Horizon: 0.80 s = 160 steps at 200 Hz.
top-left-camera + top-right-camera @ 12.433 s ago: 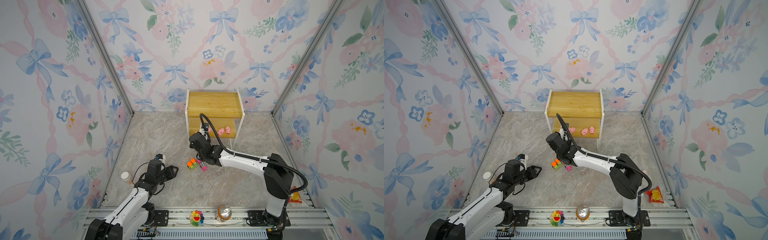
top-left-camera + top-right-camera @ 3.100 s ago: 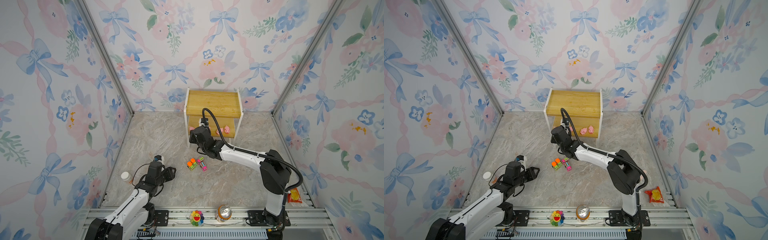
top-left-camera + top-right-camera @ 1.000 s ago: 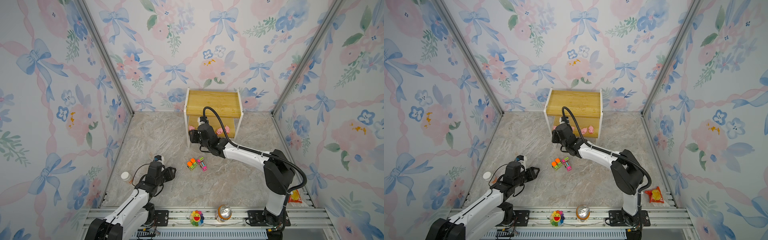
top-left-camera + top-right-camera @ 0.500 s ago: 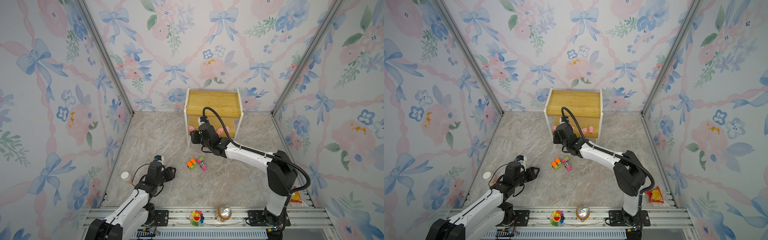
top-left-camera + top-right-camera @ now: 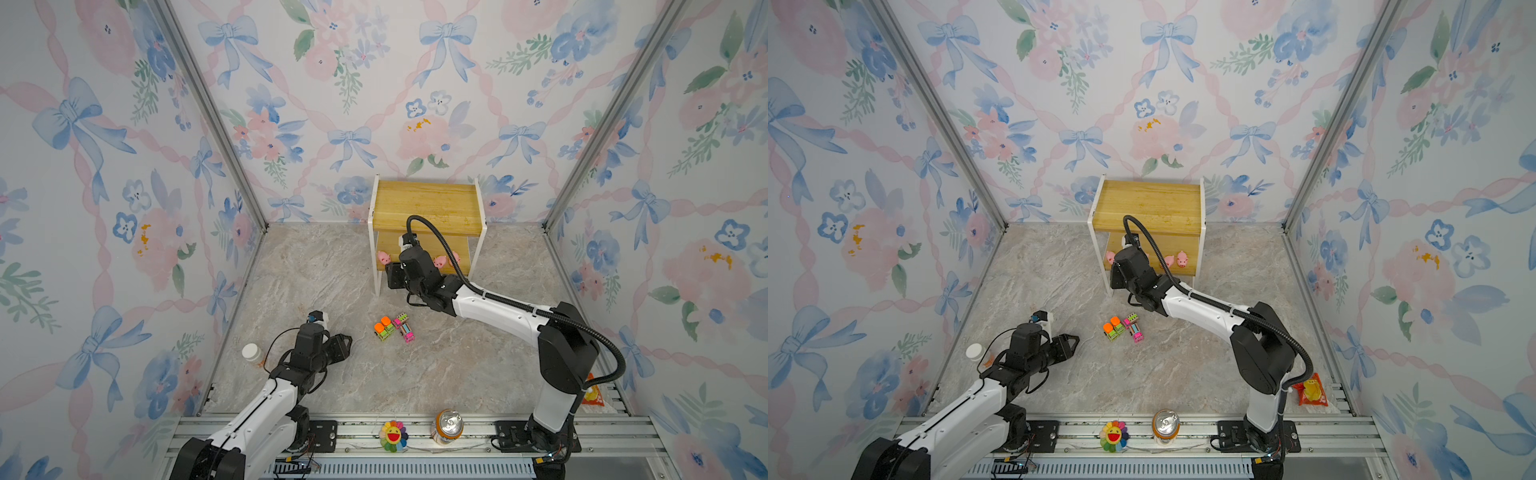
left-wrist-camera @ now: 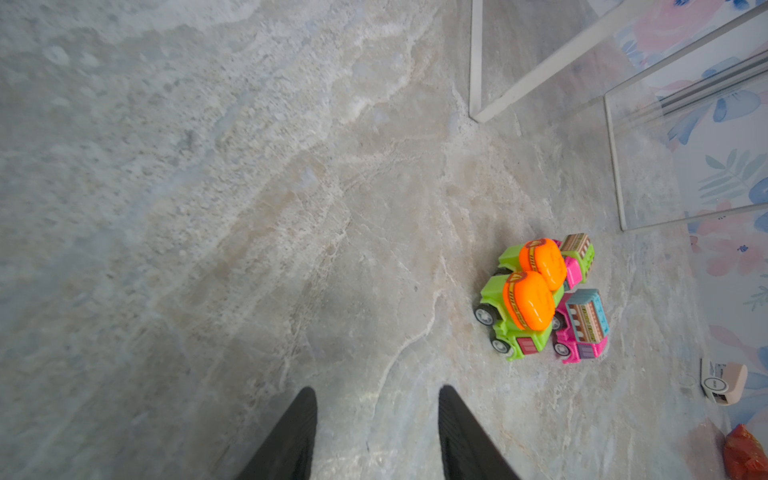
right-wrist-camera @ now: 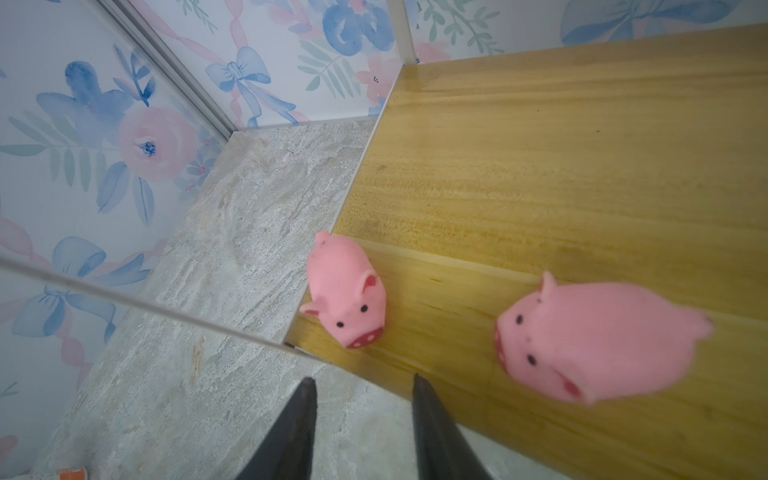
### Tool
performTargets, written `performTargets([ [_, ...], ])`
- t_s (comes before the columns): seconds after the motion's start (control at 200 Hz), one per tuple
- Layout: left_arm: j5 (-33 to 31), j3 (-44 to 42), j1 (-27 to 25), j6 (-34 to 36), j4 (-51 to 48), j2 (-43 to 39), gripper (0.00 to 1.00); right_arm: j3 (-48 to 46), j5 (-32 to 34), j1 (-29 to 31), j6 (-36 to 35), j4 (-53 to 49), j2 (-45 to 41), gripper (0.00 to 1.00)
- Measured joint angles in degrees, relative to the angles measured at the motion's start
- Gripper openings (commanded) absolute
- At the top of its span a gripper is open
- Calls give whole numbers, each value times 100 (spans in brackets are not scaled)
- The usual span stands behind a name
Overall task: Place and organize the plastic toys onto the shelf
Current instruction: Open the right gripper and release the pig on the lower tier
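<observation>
The shelf (image 5: pixel 428 203) (image 5: pixel 1150 203) stands against the back wall. In both top views three pink pigs show on its lower board: one at the left end (image 5: pixel 383 257) (image 5: pixel 1110 257) and two right of the arm (image 5: pixel 439 261) (image 5: pixel 454 257). My right gripper (image 5: pixel 392 276) (image 7: pixel 363 380) hovers open and empty just off that board's front left corner, facing the left pig (image 7: pixel 347 291); a second pig (image 7: pixel 590 336) stands beside it. Several trucks (image 5: pixel 392 327) (image 5: pixel 1121 327) (image 6: pixel 515 316) cluster on the floor. My left gripper (image 5: pixel 345 343) (image 6: pixel 376 390) is open and empty, left of the trucks.
On the front rail are a rainbow flower (image 5: pixel 392 434) and a can (image 5: pixel 448 424). A red snack packet (image 5: pixel 1310 390) lies at the front right. A white-capped bottle (image 5: pixel 251 352) stands by the left wall. The shelf's white leg (image 5: pixel 376 282) is right beside my right gripper.
The right arm has stayed by the shelf's lower board, where a pig now stands at the left end. Its jaws have widened slightly. The left arm has stayed put.
</observation>
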Motion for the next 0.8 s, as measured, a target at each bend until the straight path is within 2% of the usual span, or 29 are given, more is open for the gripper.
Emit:
performTargets([
  [0.8,0,0,-2,0,4,0,49,-219,511,160,-616,540,-61,32],
])
